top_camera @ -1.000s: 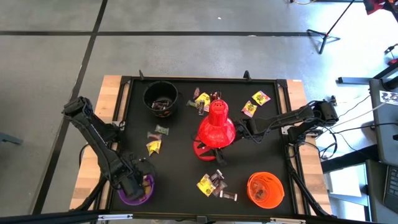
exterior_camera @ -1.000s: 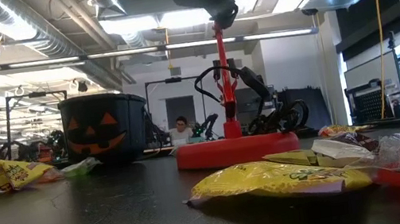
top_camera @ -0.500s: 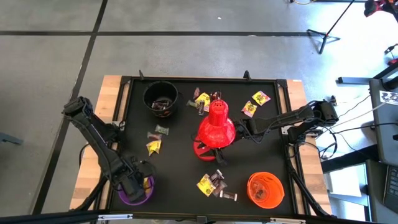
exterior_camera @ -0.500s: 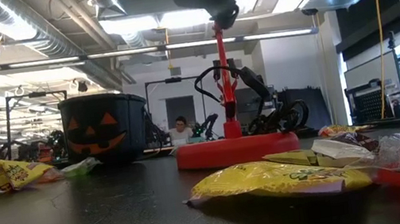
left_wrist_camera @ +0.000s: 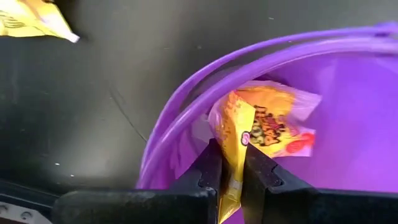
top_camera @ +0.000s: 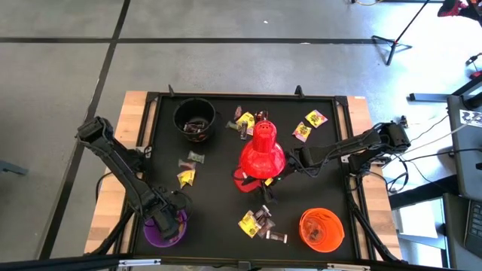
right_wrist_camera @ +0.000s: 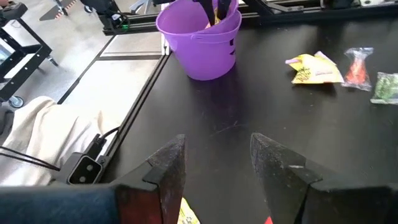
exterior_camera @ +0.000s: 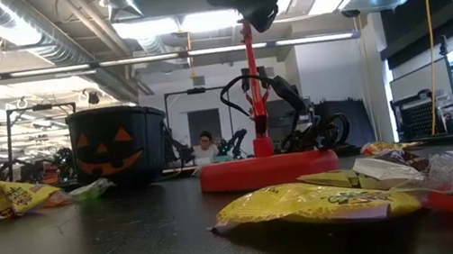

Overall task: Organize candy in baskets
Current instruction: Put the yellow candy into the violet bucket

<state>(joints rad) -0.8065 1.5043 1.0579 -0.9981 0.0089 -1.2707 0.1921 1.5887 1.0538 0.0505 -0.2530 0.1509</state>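
Baskets first: your black bucket (top_camera: 195, 118) sits at eleven o'clock on the table (top_camera: 324, 181), the purple bucket (top_camera: 166, 229) at seven, the orange bucket (top_camera: 321, 229) at five. The red lamp (top_camera: 261, 153) stands mid-table. Your left gripper (left_wrist_camera: 230, 177) hangs inside the purple bucket, fingers clamped on a yellow candy (left_wrist_camera: 261, 127) (pink marks on the wrapper). Your right gripper (right_wrist_camera: 217, 165) hovers just beside the lamp, at its five o'clock, fingers apart and empty. Loose sweets (top_camera: 258, 222) lie at six o'clock.

3 buckets (top_camera: 195, 117) – 1 red lamp (top_camera: 262, 154) – 2 arms (top_camera: 120, 162)
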